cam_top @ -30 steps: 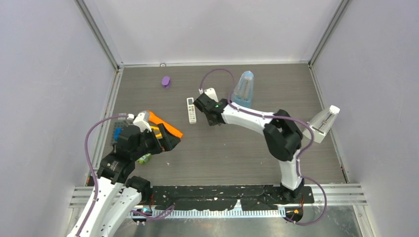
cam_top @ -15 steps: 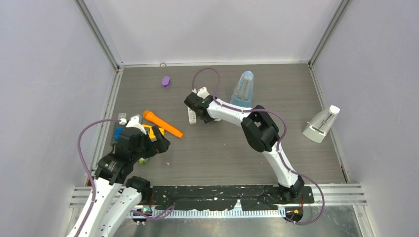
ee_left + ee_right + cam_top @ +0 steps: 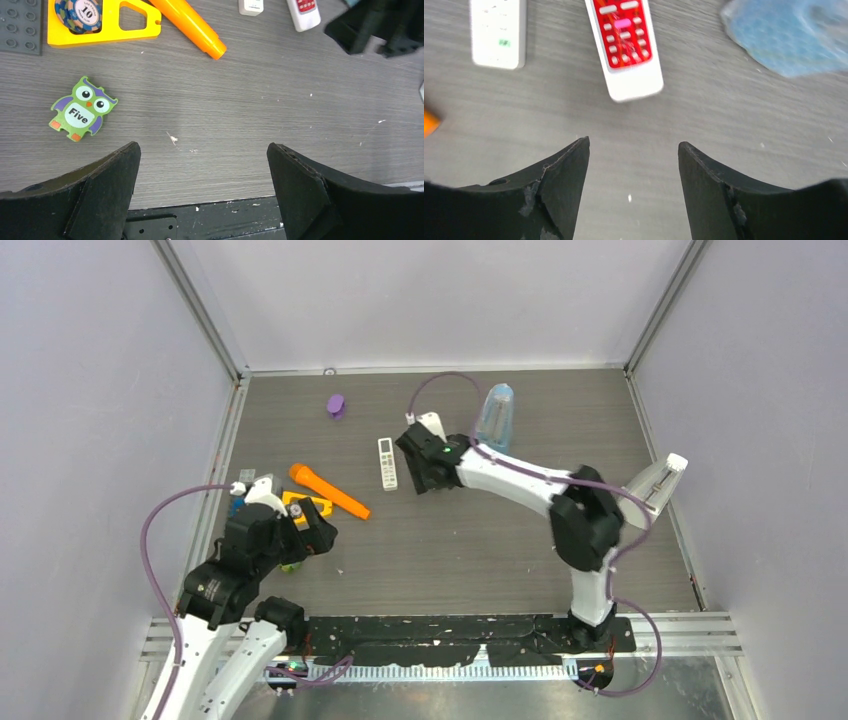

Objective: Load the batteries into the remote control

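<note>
The right gripper (image 3: 634, 150) hangs with its jaws spread and empty near the red remote (image 3: 626, 45). The left gripper (image 3: 202, 150) has jaws spread wide beside an owl toy (image 3: 82, 108).

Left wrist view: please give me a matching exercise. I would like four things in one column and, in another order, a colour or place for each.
Column A
1. owl piece
2. poker chip
3. tapered rod
4. studded plate

Column B
a. grey, in the top left corner
b. orange, lying diagonally
c. green and purple, marked "Five"
d. inside the yellow frame, marked "10"

Pairs: 1-c, 2-d, 3-b, 4-a
</note>
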Robot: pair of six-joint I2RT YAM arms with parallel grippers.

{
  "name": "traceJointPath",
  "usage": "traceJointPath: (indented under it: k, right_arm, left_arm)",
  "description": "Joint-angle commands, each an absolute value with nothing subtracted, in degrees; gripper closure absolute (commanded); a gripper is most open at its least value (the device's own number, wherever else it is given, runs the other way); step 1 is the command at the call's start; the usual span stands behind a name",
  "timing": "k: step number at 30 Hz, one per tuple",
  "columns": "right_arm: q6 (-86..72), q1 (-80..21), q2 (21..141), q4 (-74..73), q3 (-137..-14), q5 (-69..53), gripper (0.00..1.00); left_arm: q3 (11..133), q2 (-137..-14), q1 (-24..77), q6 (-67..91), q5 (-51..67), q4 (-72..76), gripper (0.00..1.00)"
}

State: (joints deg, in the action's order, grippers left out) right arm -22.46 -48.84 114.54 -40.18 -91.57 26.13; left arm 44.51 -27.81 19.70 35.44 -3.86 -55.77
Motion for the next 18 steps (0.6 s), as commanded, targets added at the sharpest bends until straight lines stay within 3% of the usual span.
traceJointPath:
  k: [1,4,7,14,18]
  right_arm:
    - [-25.7,-49.6,92.0,-32.8,-78.0,26.3,0.28]
    - [-27.3,-49.7,79.1,-32.1,-66.3,29.8,0.18]
    - [-29.5,-49.9,63.6,-36.4,-60.3,36.8,0.0]
    - [-29.5,-50.0,26.2,-40.0,-47.8,54.4,0.05]
    - [-28.8,-50.0,14.5,-43.3,-48.1,58.2,0.05]
  left_arm:
    - [47.5,-24.9,19.5,35.0,-2.7,-57.1,0.0]
    - [48.1,-22.3,19.5,35.2,-3.0,-57.5,0.0]
    - [48.6,-19.1,19.5,34.6,-4.1,-58.5,0.0]
    - [46.7,-10.8,19.5,31.4,-4.6,-59.5,0.01]
    - [48.3,-8.5,19.5,30.5,-6.3,-62.1,0.0]
